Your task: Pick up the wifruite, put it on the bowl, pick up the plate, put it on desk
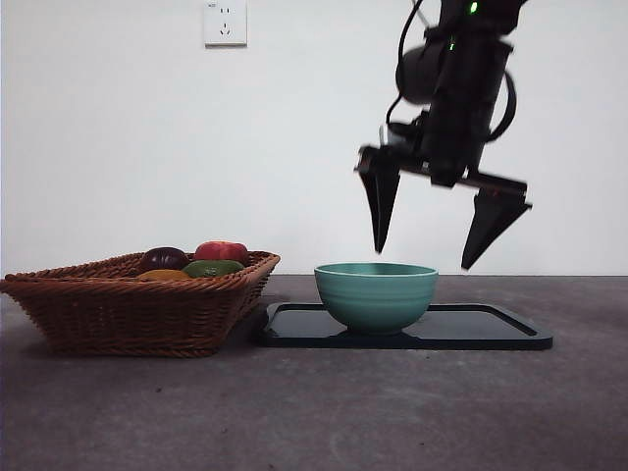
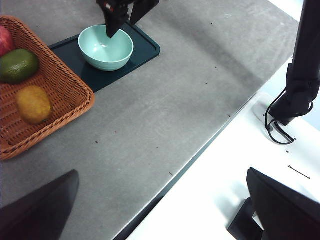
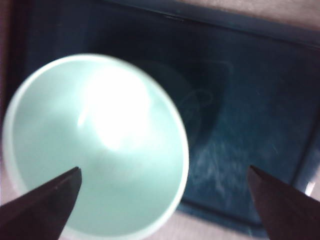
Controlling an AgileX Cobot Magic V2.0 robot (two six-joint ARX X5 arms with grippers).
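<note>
Basket (image 1: 137,304) flanks bowl (image 1: 376,294); right claw (image 1: 442,231) above.

The tabletop (image 1: 314,412) carries two items side by side in the front view: a basket (image 1: 137,309) on the left and a tray (image 1: 471,329) on the right, the two just beside each other. The bowl (image 1: 376,294) stands on the tray, toward the tray end nearest the basket. Four fruits lie in the basket; the wifruite (image 2: 33,104) rests in it beside another fruit (image 2: 18,65). The right end effector (image 1: 437,235) hangs above the bowl, apart from it, jaws spread, one jaw over the bowl and the other over the bare tray. The left end effector (image 2: 160,210) is well apart from the tray, above the tabletop edge.
</note>
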